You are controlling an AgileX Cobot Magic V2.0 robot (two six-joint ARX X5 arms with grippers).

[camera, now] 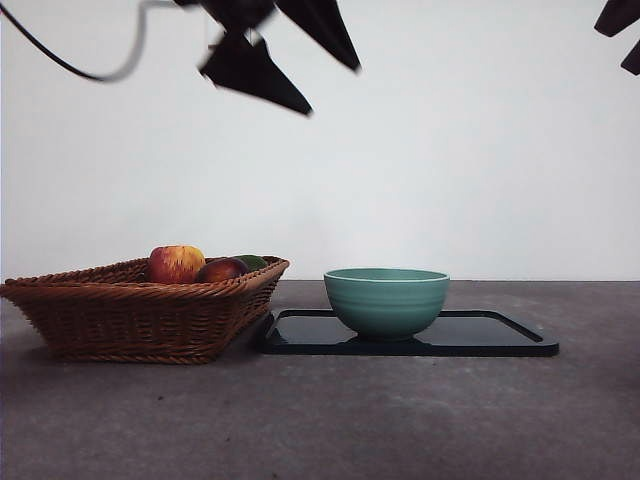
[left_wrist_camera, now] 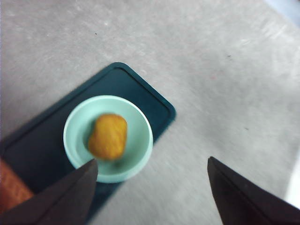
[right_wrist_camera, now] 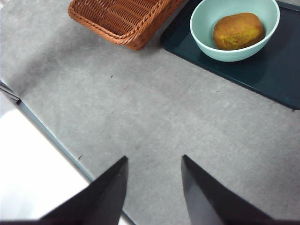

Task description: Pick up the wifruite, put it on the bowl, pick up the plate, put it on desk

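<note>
Grey mottled desk point(camera: 320, 420) meets a plain white wall point(camera: 450, 150).

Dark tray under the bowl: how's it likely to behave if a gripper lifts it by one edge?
The tray looks flat and rigid, so it probably won't flex. Its glossy surface suggests the bowl, loaded with the wifruite, could slide if the tray tilts. The rim is low and sits flush on the desk, so getting a jaw under it may be awkward.
</note>
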